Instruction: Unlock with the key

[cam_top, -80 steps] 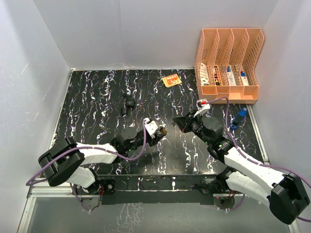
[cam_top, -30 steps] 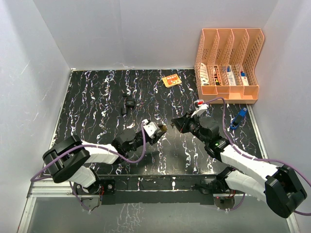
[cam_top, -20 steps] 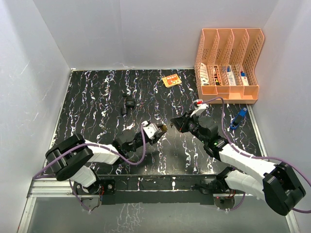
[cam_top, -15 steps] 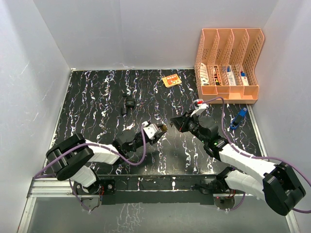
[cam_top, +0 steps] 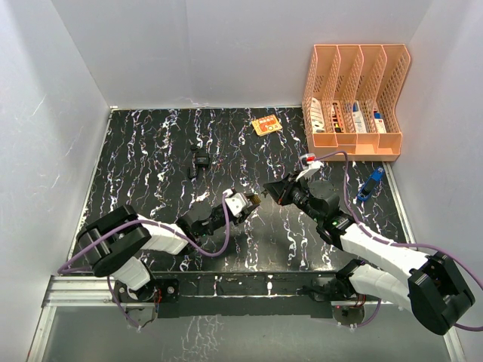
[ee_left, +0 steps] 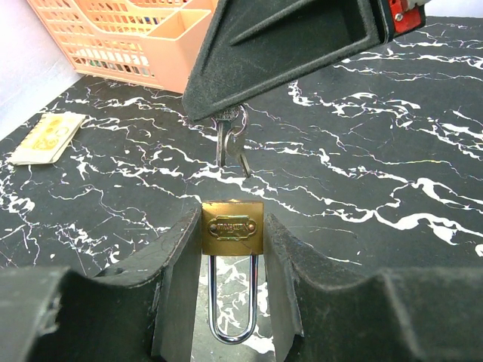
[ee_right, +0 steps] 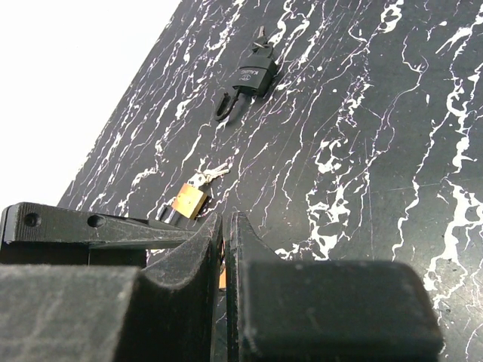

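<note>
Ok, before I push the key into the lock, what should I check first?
1. Lock held: ok. The left gripper clamps the brass padlock by its body.
2. Key held: ok. The key hangs from the shut right gripper.
3. Key in keyhole: not ok. Its tip is apart from the lock, with table showing between them.
4. Key lined up with keyhole: cannot tell. The keyhole is out of sight.
5. Shackle released: not ok. Both legs sit in the body.
</note>
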`<state>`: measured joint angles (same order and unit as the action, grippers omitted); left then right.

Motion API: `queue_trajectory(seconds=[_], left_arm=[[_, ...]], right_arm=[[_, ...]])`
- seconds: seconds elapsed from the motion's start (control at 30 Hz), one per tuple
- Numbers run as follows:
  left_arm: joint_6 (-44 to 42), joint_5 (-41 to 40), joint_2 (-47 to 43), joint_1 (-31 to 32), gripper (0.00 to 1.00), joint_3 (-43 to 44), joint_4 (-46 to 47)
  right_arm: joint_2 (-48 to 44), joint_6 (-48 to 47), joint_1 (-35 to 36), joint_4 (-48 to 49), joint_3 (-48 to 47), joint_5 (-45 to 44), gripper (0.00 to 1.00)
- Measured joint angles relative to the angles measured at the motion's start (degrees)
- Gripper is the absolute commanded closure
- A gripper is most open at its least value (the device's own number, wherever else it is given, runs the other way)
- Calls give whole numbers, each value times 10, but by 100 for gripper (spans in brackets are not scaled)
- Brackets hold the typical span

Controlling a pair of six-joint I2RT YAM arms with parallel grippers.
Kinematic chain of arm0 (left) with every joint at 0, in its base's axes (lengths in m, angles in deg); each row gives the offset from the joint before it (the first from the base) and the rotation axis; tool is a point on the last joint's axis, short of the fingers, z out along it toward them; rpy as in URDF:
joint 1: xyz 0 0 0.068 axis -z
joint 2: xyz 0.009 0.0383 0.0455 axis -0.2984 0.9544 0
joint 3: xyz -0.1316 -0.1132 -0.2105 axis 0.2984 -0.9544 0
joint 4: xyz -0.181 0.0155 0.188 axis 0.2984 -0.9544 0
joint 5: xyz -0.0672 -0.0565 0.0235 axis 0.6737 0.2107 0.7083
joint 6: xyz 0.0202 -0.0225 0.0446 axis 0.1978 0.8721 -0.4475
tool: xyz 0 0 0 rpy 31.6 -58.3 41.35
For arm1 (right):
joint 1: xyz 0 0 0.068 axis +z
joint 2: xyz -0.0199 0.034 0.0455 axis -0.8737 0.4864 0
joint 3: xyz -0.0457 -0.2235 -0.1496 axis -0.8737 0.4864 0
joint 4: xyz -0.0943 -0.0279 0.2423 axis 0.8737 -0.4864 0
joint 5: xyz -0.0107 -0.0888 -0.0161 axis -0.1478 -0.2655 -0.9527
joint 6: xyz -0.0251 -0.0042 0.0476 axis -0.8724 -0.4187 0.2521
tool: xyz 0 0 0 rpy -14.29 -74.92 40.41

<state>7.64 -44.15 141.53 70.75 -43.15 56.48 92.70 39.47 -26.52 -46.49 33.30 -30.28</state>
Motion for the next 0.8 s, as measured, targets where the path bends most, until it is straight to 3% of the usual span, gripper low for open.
queue_trajectory(seconds=[0.8], left_arm=[[-9,3,1,0,100,8,10]], right_arm=[[0,6,5,12,9,9,100]])
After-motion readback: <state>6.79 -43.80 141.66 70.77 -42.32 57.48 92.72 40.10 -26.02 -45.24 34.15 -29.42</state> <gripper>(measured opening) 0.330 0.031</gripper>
